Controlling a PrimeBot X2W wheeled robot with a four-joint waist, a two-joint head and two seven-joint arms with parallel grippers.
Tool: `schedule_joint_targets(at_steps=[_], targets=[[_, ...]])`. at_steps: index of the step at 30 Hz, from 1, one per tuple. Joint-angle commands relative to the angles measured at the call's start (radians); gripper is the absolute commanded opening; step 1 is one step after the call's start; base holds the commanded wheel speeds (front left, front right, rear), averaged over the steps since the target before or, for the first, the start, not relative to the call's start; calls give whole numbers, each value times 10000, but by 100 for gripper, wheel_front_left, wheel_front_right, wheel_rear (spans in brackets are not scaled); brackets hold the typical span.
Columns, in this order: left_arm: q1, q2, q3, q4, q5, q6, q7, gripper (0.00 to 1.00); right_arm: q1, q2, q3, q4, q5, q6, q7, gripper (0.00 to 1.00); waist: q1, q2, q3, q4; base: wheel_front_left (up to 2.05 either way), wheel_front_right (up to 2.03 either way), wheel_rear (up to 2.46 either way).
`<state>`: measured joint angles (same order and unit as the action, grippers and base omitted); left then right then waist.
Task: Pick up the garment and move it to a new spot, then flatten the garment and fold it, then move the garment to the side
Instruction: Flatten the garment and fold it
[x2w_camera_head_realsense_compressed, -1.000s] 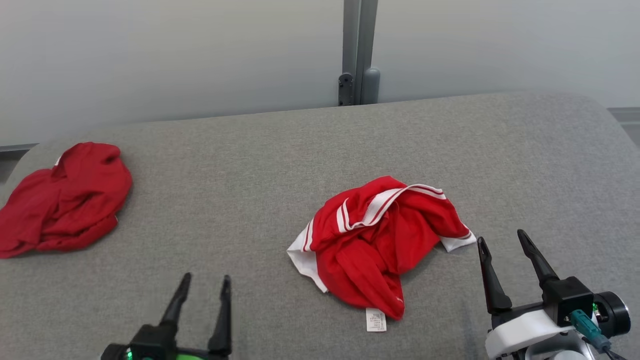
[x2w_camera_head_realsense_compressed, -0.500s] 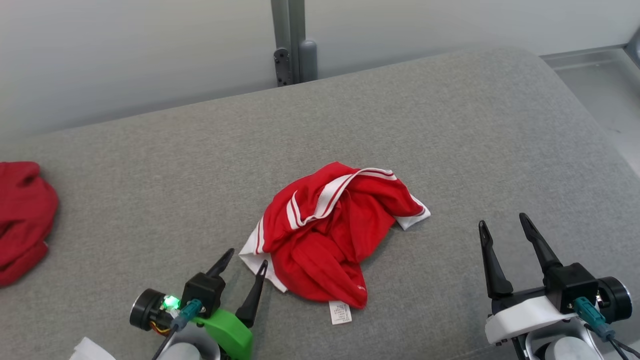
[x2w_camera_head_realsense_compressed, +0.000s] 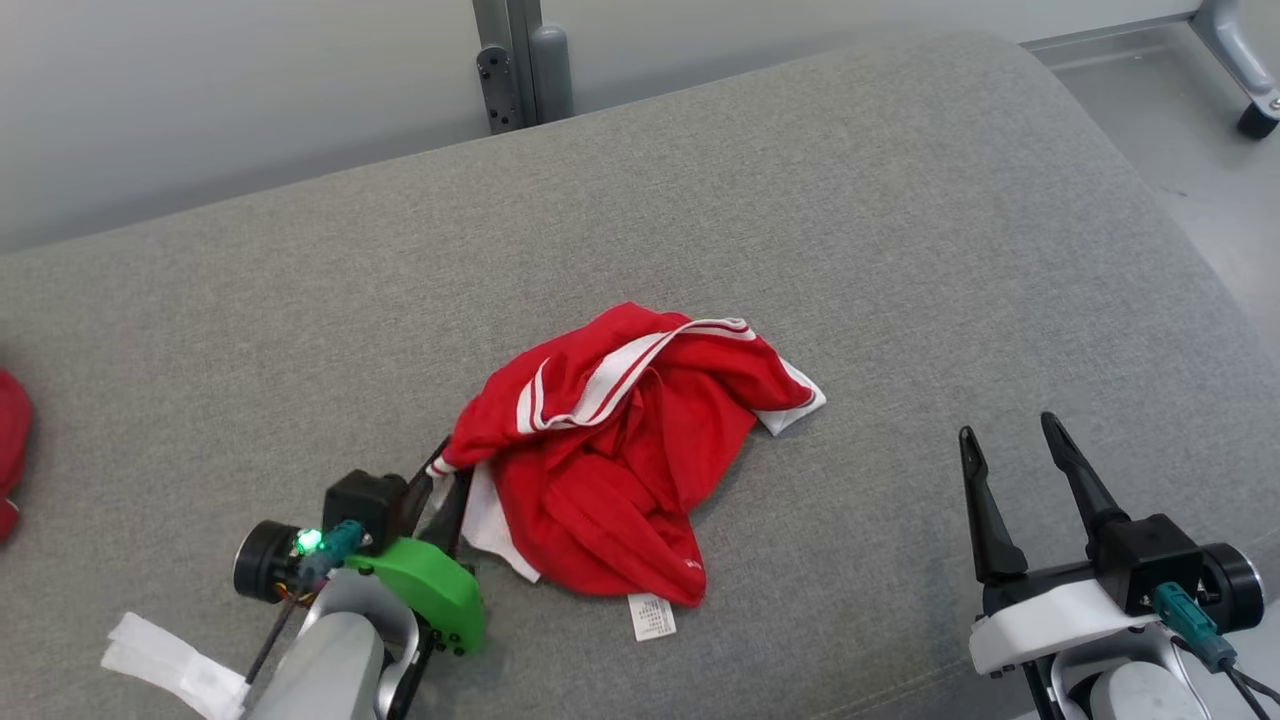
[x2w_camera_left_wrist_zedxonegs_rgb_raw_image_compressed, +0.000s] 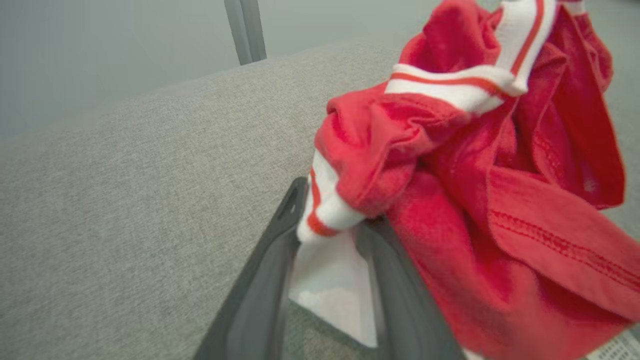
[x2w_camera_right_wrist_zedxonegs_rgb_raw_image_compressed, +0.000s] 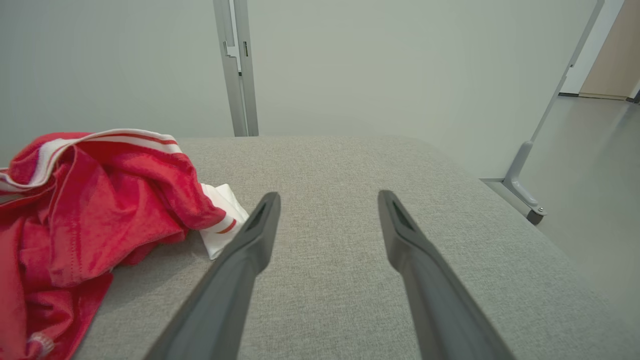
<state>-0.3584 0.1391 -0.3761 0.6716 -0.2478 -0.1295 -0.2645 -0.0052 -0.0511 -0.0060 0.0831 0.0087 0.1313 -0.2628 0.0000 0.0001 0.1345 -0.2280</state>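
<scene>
Where the head view looks down, a crumpled red garment (x2w_camera_head_realsense_compressed: 620, 470) with white striped trim lies near the middle of a grey fabric-covered counter (x2w_camera_head_realsense_compressed: 850, 250). A white label (x2w_camera_head_realsense_compressed: 650, 617) sits at the garment's near edge. At the garment's left edge, the left end effector (x2w_camera_head_realsense_compressed: 450, 478) has its dark fingers drawn in on the white hem. Well to the garment's right, the right end effector (x2w_camera_head_realsense_compressed: 1008, 430) sits apart from it, fingers spread wide and empty. Beyond the garment, a grey post (x2w_camera_head_realsense_compressed: 510, 60) stands at the counter's far edge. Far to the garment's left, a second red cloth (x2w_camera_head_realsense_compressed: 10, 440) shows at the border.

From the left wrist, the two fingers grip a white fold of the garment (x2w_camera_left_wrist_zedxonegs_rgb_raw_image_compressed: 475, 200), and a red-and-white roll of cloth lies over their tips.

From the right wrist, the open fingers point across bare counter past the garment's right side.
</scene>
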Motion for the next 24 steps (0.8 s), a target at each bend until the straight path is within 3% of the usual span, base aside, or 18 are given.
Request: schedule_joint_targets(at_steps=[1,6,10,15,20,24], targets=[[-129,19,170,-180,-386,-10,1,0,-3,5,2,2,90,-10,-31,100,0,-1,-68,125,0,0,0],[-306,440,517,-912,-1698,-5,0,0,182,3,-65,30,58,-10,-31,100,0,-1,-282,455,0,0,0],[-622,950,950,-1817,-2109,119,433,0,324,0,-125,57,-23,-10,-31,100,0,-1,-497,795,0,0,0],[-1267,1589,1469,-3530,-2034,1030,1676,0,461,3,-60,137,19,-10,-31,100,0,-1,-799,1171,0,0,0],[-1844,2095,1395,-5064,-1330,2064,3396,0,597,-2,15,220,26,-10,-31,100,0,-1,-1114,1423,0,0,0],[-2175,1977,1012,-5849,-1010,2627,4754,0,590,-1,109,283,69,-10,-31,100,0,-1,-1228,1502,0,0,0]])
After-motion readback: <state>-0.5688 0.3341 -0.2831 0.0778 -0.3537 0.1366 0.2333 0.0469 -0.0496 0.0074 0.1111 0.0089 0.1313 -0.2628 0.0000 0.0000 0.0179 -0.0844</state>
